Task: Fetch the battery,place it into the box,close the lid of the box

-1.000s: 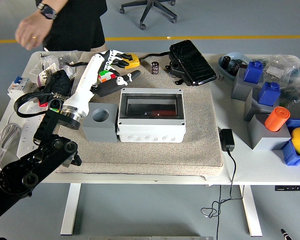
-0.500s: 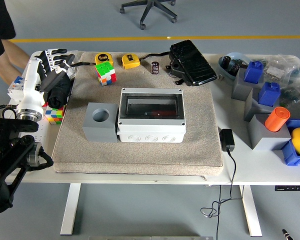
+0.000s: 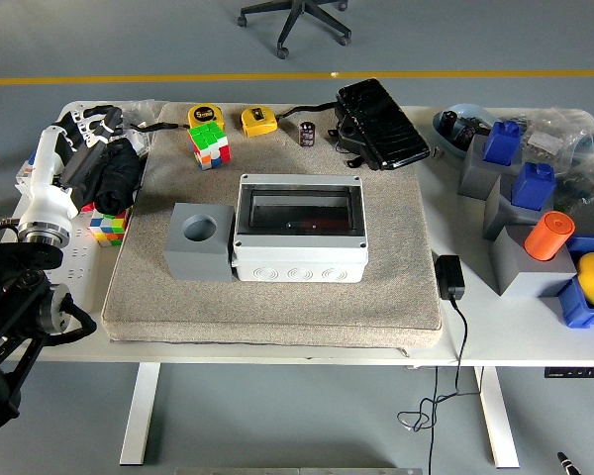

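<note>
Parking white-and-black left hand, fingers loosely spread and empty, at table's left edge, likely clearing view of shut grey plastic box; small dark cylindrical battery lay unfetched behind it.

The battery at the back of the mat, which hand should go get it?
Left, probably. Only the left hand is in view, at the table's far left, empty; the right arm isn't visible. The battery stands upright beyond the closed box.
</note>
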Controlling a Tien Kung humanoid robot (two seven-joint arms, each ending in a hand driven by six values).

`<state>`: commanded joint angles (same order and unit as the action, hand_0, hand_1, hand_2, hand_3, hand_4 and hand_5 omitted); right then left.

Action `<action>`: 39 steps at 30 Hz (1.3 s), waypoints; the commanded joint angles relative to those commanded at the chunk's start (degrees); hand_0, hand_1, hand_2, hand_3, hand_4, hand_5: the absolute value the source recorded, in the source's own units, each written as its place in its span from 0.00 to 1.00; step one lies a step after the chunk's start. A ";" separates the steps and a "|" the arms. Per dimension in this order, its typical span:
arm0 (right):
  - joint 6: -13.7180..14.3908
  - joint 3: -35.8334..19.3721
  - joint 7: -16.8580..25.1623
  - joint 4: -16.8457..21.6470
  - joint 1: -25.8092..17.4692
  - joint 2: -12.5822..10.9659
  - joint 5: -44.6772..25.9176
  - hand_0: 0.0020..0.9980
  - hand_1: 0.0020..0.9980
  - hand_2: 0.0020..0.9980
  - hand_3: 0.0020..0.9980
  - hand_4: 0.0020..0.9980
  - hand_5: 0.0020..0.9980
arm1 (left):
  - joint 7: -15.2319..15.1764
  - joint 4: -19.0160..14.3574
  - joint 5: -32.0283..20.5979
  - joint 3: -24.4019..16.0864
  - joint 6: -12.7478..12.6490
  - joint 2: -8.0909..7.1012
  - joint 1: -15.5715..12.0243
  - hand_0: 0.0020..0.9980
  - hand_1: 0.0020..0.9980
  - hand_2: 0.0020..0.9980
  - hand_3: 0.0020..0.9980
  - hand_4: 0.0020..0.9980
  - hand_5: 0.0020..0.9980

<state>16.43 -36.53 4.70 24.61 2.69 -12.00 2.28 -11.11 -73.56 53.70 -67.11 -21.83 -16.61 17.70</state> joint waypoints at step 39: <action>-0.12 -0.25 0.07 -0.10 -0.13 0.14 -0.10 0.59 0.60 0.63 0.54 0.98 0.57 | 0.78 -0.27 0.06 0.52 0.58 0.18 0.13 0.48 0.61 0.60 0.60 0.95 0.52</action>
<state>16.32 -36.78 4.77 24.52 2.56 -11.86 2.18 -10.33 -73.84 53.77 -66.60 -21.26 -16.43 17.83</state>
